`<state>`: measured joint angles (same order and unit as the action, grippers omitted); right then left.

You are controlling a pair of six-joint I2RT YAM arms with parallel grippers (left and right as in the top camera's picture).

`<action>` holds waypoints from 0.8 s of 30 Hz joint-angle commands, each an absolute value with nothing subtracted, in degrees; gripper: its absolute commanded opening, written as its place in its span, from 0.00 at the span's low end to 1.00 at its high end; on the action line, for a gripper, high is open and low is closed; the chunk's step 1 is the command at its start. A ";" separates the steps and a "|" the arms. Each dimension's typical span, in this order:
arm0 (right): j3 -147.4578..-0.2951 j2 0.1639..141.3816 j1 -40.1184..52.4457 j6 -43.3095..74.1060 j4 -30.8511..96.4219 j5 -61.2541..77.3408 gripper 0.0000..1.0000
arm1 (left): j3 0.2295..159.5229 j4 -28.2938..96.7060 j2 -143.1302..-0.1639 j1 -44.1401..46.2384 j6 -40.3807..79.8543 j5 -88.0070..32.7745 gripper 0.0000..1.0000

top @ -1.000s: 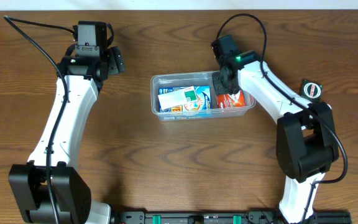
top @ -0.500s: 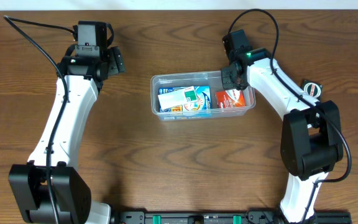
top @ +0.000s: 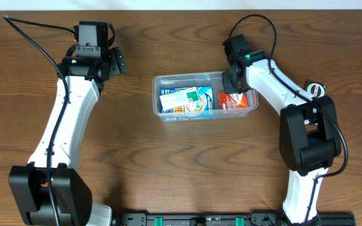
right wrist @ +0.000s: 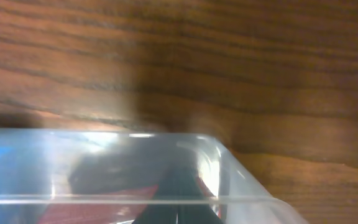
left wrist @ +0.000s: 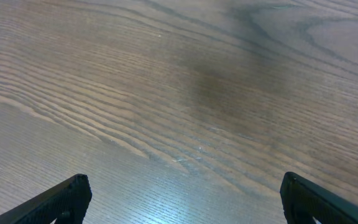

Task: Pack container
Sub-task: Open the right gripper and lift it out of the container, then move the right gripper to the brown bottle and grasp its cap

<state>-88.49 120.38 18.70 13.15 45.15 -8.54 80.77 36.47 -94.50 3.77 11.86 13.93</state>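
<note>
Container at centre of overhead frame on wood surface, holding blue-white boxes and red box. Right gripper over its upper-right corner, shut. Left gripper, upper left, spread wide, empty.

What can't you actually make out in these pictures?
Right fingers: overhead, the wrist above mostly covers them; right wrist view shows them only dimly, through the container wall. They are shut, though.
Boxes in the container: overhead, print too small to read.
Round object beside the right arm: overhead, too small to identify.
</note>
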 commanded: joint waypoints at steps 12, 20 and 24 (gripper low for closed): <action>-88.92 119.74 18.39 12.53 50.59 -4.03 0.01 | 80.95 36.67 -93.21 3.55 12.36 14.63 0.98; -93.97 117.08 18.39 10.59 51.99 -4.08 0.01 | 80.95 36.64 -93.21 3.55 12.36 14.63 0.98; -99.44 113.27 18.02 10.63 56.29 -4.64 0.03 | 80.95 36.64 -93.21 3.55 12.36 14.63 0.98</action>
<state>-95.20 118.91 18.65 11.51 54.94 -4.36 80.75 36.45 -94.50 3.77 11.86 13.93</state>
